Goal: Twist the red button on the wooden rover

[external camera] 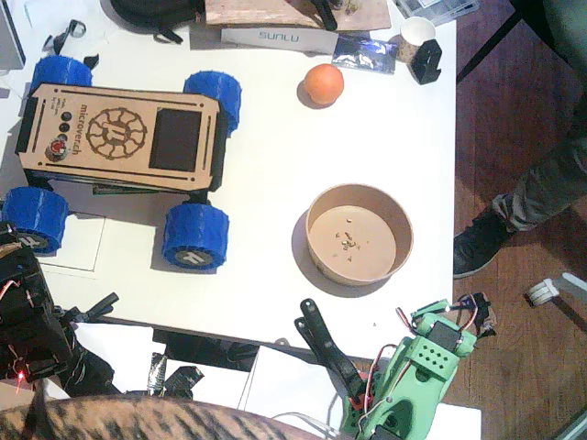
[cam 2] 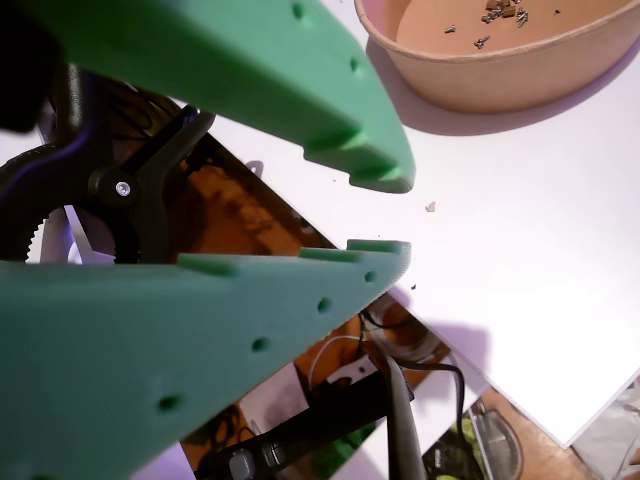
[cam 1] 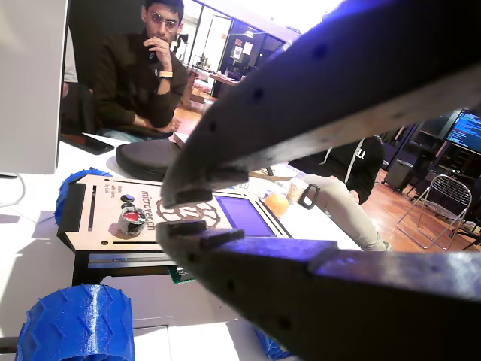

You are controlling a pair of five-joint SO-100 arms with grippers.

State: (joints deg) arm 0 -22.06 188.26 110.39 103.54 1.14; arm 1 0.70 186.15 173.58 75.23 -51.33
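So the thing to watch here is where the red button [external camera: 58, 149] sits relative to the two arms. It's on the left end of the wooden rover [external camera: 119, 137], which lies with its long axis running 9 to 3 o'clock across the upper left of the counter [external camera: 275, 165] in the fixed view, button end at 9. The left pincer [cam 1: 176, 214] is clearly the nearer one: in a wrist view its dark jaws stand a little apart, holding nothing, and the button [cam 1: 132, 220] shows off at about 9 o'clock from the tips, apart from them, on the near-left corner of the deck beside two small black buttons [cam 1: 126, 200]. My guess is the arm has to swing left and forward before it can pinch the knob. The right pincer [cam 2: 385, 215], the green one, hangs open and empty down at the counter's near edge by the paper bowl [external camera: 359, 234], well apart from the rover, so I'd say it's out of this one.
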